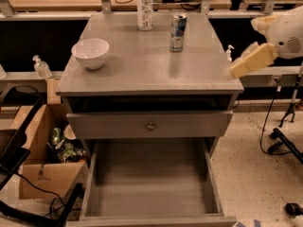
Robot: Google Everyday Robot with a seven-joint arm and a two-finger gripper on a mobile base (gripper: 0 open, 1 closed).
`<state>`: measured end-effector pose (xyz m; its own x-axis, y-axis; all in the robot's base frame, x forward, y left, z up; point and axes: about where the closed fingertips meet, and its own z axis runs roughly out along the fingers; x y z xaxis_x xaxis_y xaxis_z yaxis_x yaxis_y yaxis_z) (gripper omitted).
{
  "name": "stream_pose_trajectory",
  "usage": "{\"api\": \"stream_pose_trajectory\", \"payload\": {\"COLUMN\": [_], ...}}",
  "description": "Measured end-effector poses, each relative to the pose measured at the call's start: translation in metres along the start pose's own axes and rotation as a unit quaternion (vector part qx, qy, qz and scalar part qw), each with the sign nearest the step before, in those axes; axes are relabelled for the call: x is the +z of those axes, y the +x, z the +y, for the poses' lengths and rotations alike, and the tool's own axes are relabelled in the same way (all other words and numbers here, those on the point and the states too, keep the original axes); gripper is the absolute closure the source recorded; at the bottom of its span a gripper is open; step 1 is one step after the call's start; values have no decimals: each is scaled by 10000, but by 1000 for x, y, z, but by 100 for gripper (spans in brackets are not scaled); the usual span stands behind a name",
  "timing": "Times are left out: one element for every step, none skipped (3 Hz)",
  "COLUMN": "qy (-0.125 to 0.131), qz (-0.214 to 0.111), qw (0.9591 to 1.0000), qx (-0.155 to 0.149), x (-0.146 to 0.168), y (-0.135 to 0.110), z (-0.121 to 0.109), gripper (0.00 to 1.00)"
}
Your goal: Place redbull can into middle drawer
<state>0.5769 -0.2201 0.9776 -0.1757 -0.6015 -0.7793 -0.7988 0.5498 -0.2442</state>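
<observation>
none of the task is done: the redbull can stands on the surface well apart from what seems the pincer, which is wide open, with the open middle drawer below.

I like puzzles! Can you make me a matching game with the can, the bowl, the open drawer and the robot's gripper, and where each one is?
Things:
1. redbull can
2. white bowl
3. middle drawer
4. gripper

Places:
A. pulled open, down low
B. left side of the cabinet top
C. in the air by the cabinet top's right edge
D. standing at the back, right of the clear bottle

Pairs: 1-D, 2-B, 3-A, 4-C
</observation>
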Motion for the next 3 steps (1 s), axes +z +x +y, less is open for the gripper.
{"api": "stream_pose_trajectory", "payload": {"qy": [205, 296, 493], "qz": [-1079, -1603, -1765], "qw": [9939, 9865, 9831], "qx": [-51, 126, 46], "x": [66, 111, 97], "y": [-32, -48, -62], "z": [-76, -123, -139], "gripper": [0, 0, 0]}}
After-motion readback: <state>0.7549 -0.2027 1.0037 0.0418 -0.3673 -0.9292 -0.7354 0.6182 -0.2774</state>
